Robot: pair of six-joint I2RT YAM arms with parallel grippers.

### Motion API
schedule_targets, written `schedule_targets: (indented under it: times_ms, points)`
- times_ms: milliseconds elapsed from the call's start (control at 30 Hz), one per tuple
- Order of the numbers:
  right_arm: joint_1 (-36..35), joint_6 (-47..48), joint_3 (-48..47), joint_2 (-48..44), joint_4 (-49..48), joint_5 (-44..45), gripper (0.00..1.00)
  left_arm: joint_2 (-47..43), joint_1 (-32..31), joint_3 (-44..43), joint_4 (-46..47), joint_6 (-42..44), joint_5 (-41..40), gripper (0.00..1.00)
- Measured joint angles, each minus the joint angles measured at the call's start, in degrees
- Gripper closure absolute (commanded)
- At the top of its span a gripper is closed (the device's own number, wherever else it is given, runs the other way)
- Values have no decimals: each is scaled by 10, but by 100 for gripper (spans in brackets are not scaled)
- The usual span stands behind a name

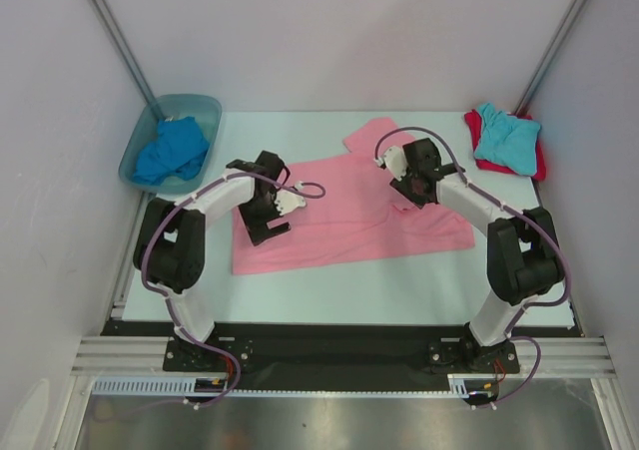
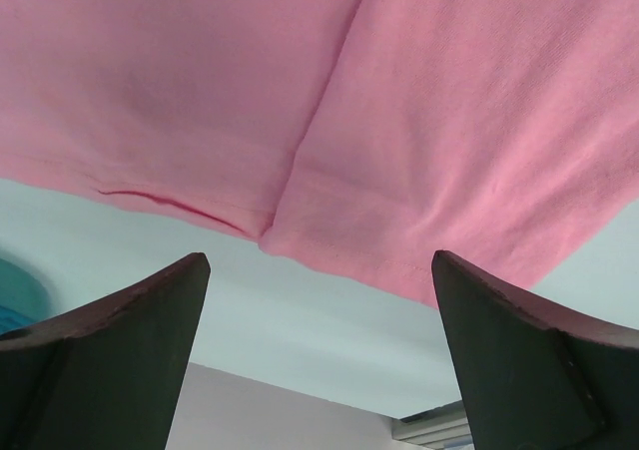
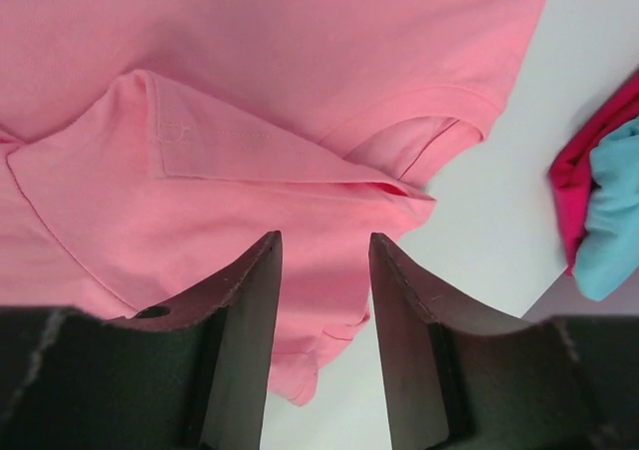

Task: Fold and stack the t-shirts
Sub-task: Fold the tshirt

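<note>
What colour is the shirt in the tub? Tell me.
The shirt is royal blue, clearest in the top view.

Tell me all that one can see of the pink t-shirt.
The pink t-shirt is soft cloth with short sleeves and stitched hems. It lies spread, mostly flat, in the middle of the pale table. One sleeve points to the far side. Under the right end effector, a flap is folded over onto the body.

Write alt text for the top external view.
A pink t-shirt lies spread on the table under the left gripper and right gripper. A blue shirt sits in a tub back left; a turquoise shirt tops a red shirt back right.
</note>
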State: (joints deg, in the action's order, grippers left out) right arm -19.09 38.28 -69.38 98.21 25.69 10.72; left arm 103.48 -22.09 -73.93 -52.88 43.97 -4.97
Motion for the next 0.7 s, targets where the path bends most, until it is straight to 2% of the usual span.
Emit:
schedule_targets:
  times_ms: [700]
  points:
    - [-80, 26, 20, 12, -14, 23, 54, -13, 5, 21, 22, -5, -9, 0]
